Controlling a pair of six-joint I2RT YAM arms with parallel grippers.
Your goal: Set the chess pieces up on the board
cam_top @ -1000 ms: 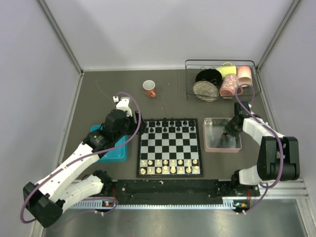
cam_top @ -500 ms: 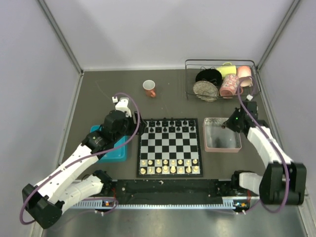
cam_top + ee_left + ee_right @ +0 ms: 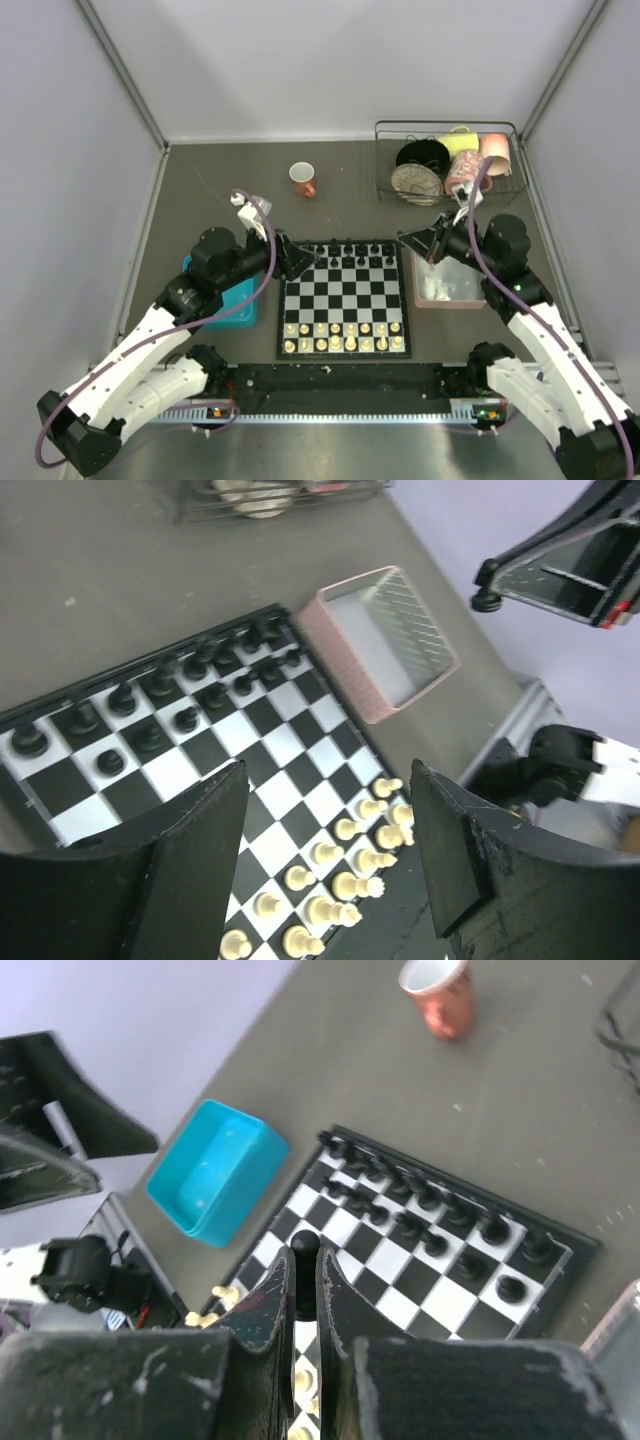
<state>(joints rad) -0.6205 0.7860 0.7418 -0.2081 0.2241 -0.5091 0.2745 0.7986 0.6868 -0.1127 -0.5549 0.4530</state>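
The board (image 3: 345, 295), black and white checks inside a thin black border, lies flat at the table's centre. The chess pieces (image 3: 348, 248), tiny glossy black figures, stand in two rows along its 12 o'clock edge. Cream pieces (image 3: 345, 337) line the 6 o'clock edge. The right gripper (image 3: 406, 238), at the board's 1 o'clock corner, is pinched tight on one round-headed black piece (image 3: 305, 1246). The left gripper (image 3: 308, 260), over the 11 o'clock corner, has its jaws spread wide and holds nothing.

Board (image 3: 344, 291) between left tray (image 3: 236, 311) and right tray (image 3: 450, 303)
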